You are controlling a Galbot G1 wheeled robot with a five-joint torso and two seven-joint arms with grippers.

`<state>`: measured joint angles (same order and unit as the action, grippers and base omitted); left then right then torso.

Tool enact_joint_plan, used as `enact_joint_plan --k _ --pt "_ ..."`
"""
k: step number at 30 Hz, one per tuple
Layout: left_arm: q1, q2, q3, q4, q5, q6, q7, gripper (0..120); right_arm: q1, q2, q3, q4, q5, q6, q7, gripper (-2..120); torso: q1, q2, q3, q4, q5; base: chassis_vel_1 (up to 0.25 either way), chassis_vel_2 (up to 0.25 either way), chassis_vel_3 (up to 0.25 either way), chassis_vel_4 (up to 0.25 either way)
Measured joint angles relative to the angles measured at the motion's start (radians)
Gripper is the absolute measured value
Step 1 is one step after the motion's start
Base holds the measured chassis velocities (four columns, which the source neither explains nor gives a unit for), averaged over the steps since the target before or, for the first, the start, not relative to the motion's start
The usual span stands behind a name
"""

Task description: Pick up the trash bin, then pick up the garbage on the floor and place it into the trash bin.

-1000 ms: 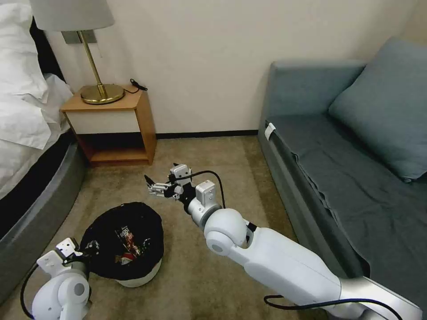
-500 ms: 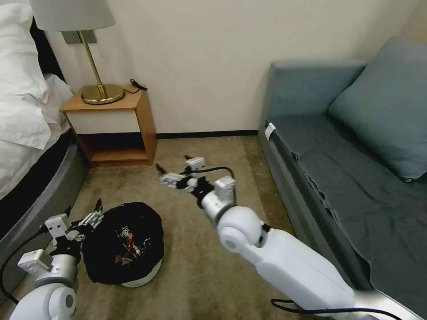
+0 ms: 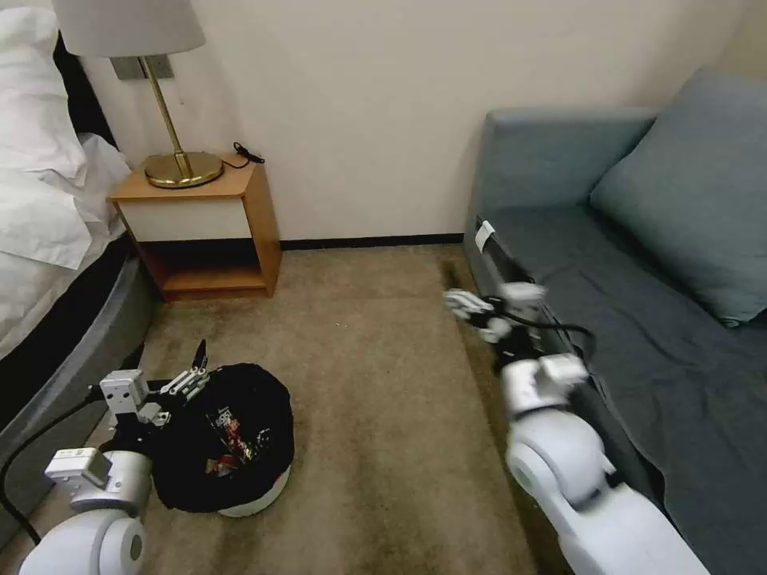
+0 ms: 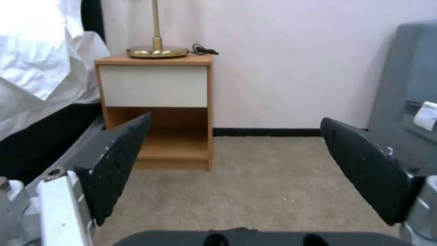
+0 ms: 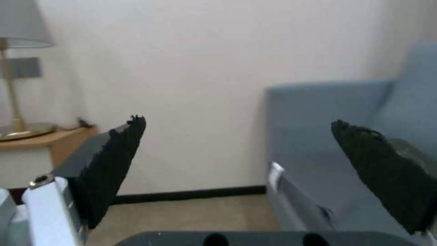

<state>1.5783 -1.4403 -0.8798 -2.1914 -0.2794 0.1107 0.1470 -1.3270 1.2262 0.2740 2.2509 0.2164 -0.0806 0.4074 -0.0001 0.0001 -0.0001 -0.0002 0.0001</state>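
The trash bin [image 3: 228,439], a small round white bin lined with a crinkled black bag, is seen standing on the beige carpeted floor [image 3: 383,399] near the foot of the bed [image 3: 48,335]. Several pieces of garbage [image 3: 230,443], among them a red-and-white packet, are seen lying inside the bag. No loose litter is visible on the open carpet in the head view.

The left claw [image 3: 192,374] is held just beside the bin's far left rim, apart from it, with its fingers spread wide and nothing between them; in the left wrist view the two dark pads [image 4: 116,167] are seen well apart, pointed toward the wooden nightstand [image 4: 157,109]. The right claw [image 3: 467,307] is held over near the front edge of the grey-blue sofa [image 3: 607,319], well apart from the bin, and is likewise open and empty, as the right wrist view confirms with its pads [image 5: 111,160] spread.

The collecting step is judged to be finished or nearly so, since the litter lies in the bin and neither claw carries anything. If more garbage remains out of view, it would first have to be found, and an open claw lowered over it for a low pinch against the carpet.
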Motion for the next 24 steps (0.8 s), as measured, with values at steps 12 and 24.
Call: enact_joint_plan --k 12,24 --pt "0.033 0.005 0.02 -0.003 0.02 -0.027 0.0 100 -0.175 0.134 0.051 0.063 -0.128 0.04 0.002 100 0.0 0.0 0.0 0.0002 -0.0002 0.0 0.0 0.0 0.0" --pt "0.035 -0.001 0.024 0.005 0.017 -0.03 -0.029 100 -0.201 0.151 0.035 0.058 -0.149 0.048 0.002 100 0.0 0.0 0.0 0.0002 -0.0001 0.0 0.0 0.0 0.0"
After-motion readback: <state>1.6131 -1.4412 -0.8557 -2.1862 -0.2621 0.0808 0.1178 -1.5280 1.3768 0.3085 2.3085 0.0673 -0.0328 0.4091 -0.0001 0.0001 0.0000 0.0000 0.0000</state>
